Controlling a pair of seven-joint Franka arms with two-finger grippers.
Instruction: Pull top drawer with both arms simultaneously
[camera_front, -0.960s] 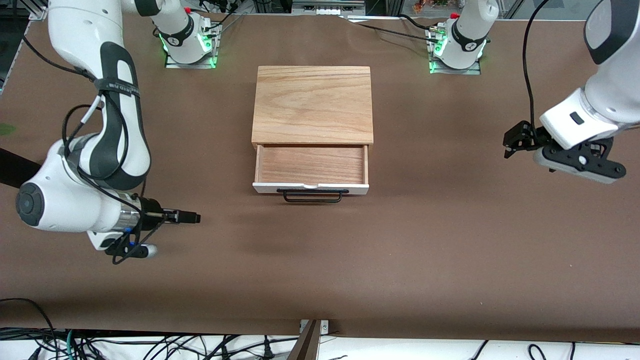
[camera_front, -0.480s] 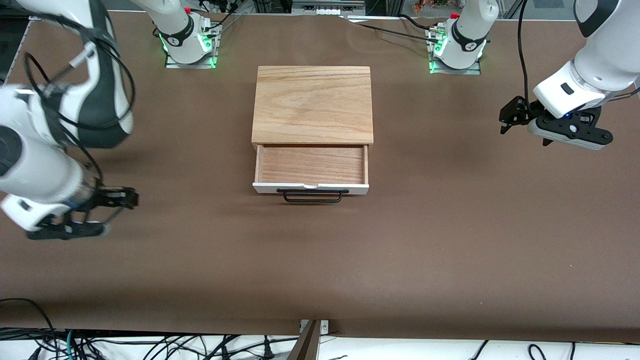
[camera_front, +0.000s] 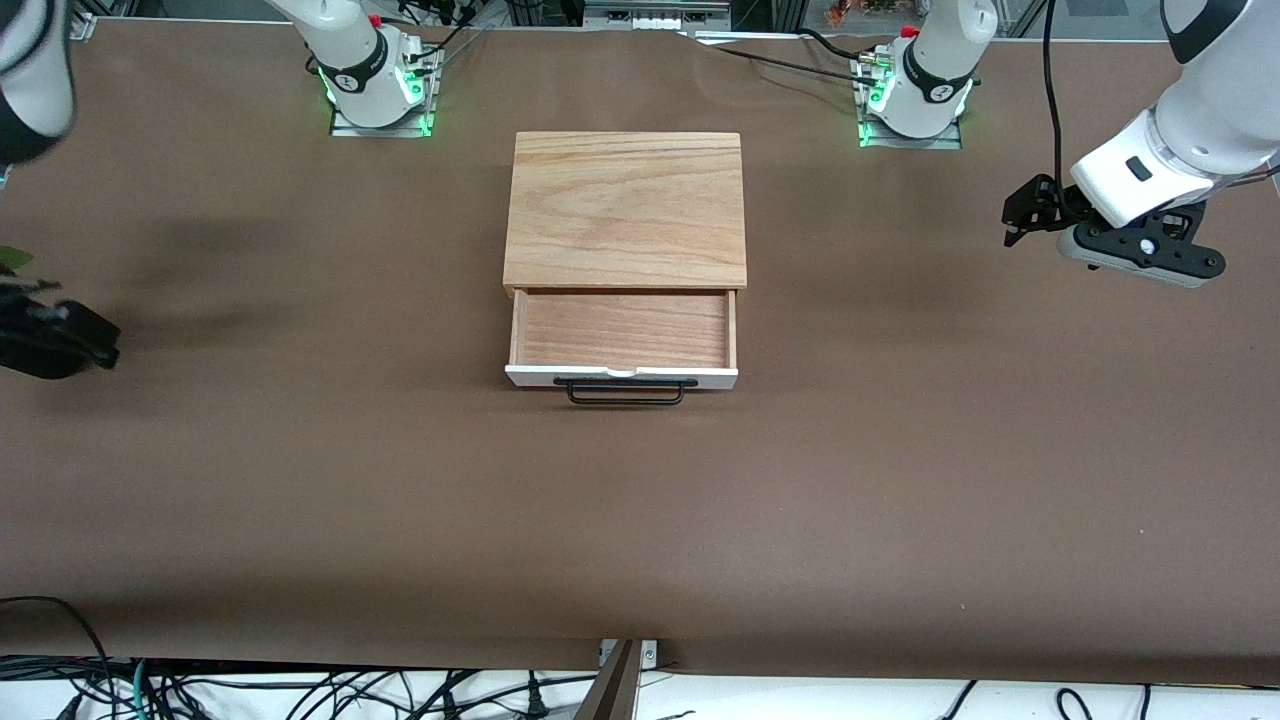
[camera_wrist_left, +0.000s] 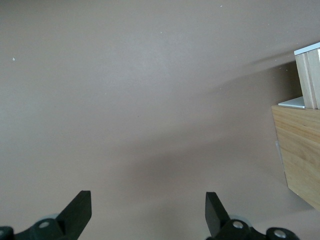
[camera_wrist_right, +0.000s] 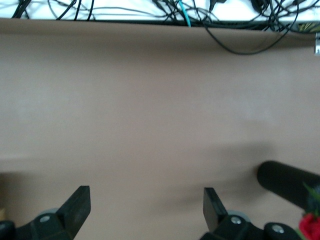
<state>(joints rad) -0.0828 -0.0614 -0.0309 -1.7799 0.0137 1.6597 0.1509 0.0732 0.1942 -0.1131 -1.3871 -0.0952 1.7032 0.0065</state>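
Note:
The top drawer (camera_front: 622, 330) stands pulled out of the wooden box (camera_front: 625, 205), with its white front panel (camera_front: 700, 377) and black bar handle (camera_front: 625, 392) toward the front camera. It is empty inside. My left gripper (camera_front: 1014, 216) is open in the air over the bare table at the left arm's end, well apart from the box. In the left wrist view the left gripper (camera_wrist_left: 147, 212) holds nothing, and the drawer's side (camera_wrist_left: 311, 80) and the box (camera_wrist_left: 300, 150) show at the edge. My right gripper (camera_wrist_right: 145, 207) is open and empty over bare table. It is at the left edge of the front view.
The brown table (camera_front: 640, 520) surrounds the box. The arm bases (camera_front: 375, 85) (camera_front: 915, 95) stand at the table's top edge. A black object (camera_front: 55, 340) lies at the right arm's end and shows in the right wrist view (camera_wrist_right: 285, 185). Cables (camera_wrist_right: 190, 12) hang past the table edge.
The right arm has swung away toward its end of the table and its gripper is now at the left edge of the front view. The left gripper has drifted slightly toward the bases. The drawer has not moved.

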